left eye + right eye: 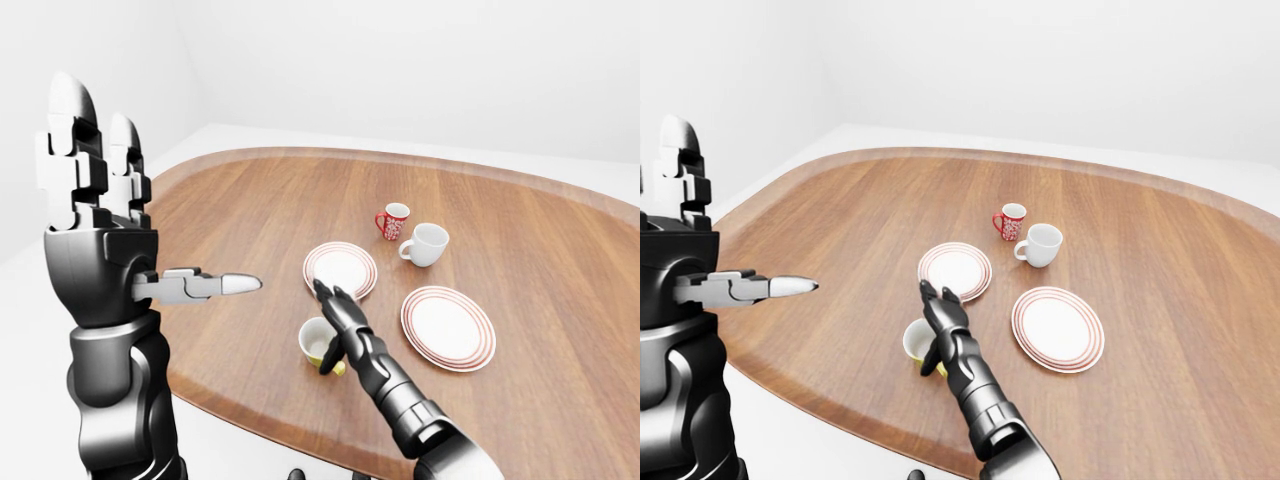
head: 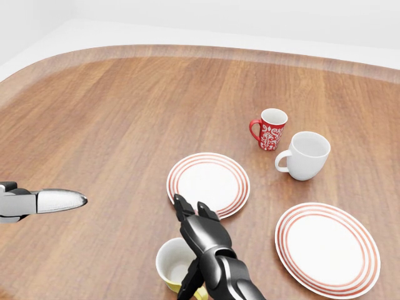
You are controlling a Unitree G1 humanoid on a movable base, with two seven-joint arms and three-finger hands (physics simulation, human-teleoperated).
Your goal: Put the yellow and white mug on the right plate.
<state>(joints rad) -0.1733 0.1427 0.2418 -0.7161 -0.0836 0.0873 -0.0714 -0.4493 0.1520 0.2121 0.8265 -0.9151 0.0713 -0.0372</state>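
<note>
Mug [image 2: 174, 264] yellow and white, upright, empty, handle toward near edge, right hand [image 2: 203, 234] fingers open beside it, right plate [image 2: 327, 248] bare, left hand [image 1: 95, 215] open.

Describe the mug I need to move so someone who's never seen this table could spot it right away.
On the wooden table, find the two red-rimmed plates, then look at the table's near edge just below the left plate in the head view. The mug stands there beside the right hand. It alone is white with a yellow base and handle; the other two mugs are red-patterned and plain white.

Bright, even, sharp renders; faint soft shadows, no glare.
</note>
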